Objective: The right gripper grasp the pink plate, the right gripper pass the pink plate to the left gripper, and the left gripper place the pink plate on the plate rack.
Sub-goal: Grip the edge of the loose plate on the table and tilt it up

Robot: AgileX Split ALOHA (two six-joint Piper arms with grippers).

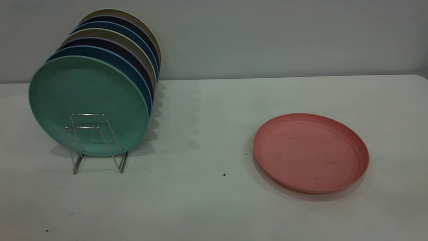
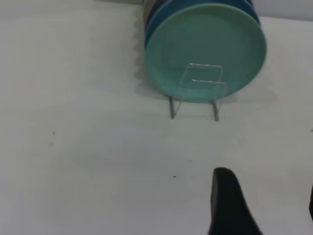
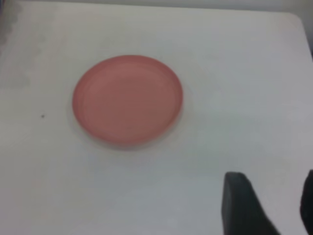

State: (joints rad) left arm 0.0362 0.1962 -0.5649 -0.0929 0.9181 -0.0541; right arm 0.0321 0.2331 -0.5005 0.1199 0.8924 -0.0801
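The pink plate lies flat on the white table at the right; it also shows in the right wrist view. The plate rack stands at the left, its silver wire loops in front of a green plate; it also shows in the left wrist view. Neither arm shows in the exterior view. My left gripper is open and empty above bare table, well short of the rack. My right gripper is open and empty above bare table, apart from the pink plate.
Several plates stand upright in the rack behind the green one: blue, dark purple and beige. The table has a grey wall behind it. Small dark specks lie on the table near the middle.
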